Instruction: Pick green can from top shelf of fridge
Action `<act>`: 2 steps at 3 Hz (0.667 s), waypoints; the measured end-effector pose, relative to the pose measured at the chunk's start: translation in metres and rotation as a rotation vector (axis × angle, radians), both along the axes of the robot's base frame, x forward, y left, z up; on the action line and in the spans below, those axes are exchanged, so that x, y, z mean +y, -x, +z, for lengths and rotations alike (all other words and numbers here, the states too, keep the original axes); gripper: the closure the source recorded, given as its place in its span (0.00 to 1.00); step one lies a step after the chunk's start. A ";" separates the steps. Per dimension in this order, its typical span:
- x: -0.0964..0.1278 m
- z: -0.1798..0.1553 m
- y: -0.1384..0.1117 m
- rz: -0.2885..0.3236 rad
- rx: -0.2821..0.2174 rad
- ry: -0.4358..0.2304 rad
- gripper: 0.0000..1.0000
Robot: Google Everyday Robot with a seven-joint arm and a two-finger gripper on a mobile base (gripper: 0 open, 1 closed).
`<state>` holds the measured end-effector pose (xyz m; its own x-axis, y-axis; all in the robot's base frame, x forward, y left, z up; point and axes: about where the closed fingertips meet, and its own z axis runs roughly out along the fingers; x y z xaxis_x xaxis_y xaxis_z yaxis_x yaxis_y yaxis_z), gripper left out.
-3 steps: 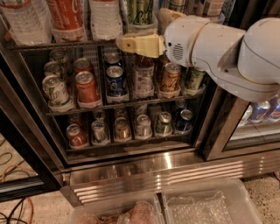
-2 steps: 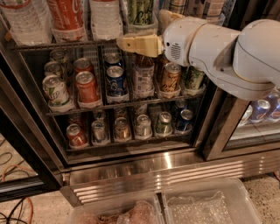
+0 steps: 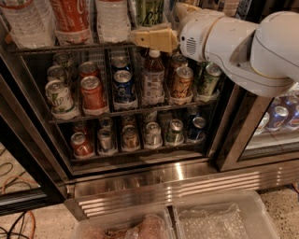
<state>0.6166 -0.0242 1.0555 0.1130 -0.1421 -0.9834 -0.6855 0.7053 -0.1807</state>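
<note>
On the top shelf (image 3: pixel 56 48), along the upper edge of the frame, I count four items in clear view: a water bottle (image 3: pixel 23 21), a red cola bottle (image 3: pixel 70 16), a pale bottle (image 3: pixel 112 18) and the green can (image 3: pixel 149 11), fourth from the left, its top cut off by the frame. The middle rack (image 3: pixel 131 108) shows five cans and one small bottle (image 3: pixel 153 79) in its front row, with more cans behind. The lower rack's front row holds six cans. Two clear plastic bins (image 3: pixel 224 214) sit at the bottom, below the fridge (image 3: pixel 187 182).

My gripper (image 3: pixel 145 39) hovers at the upper middle, just under the green can and across the top shelf's front edge. It is open, and it grips nothing that I can see.

Since a second ago it has moved slightly toward the can. The bottles and cans have not moved.
</note>
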 end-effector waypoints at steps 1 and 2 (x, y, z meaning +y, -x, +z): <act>0.004 0.010 -0.011 0.018 -0.023 0.007 0.15; 0.010 0.014 -0.018 0.038 -0.033 0.008 0.15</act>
<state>0.6346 -0.0140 1.0699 0.1507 -0.1451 -0.9779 -0.7051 0.6775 -0.2092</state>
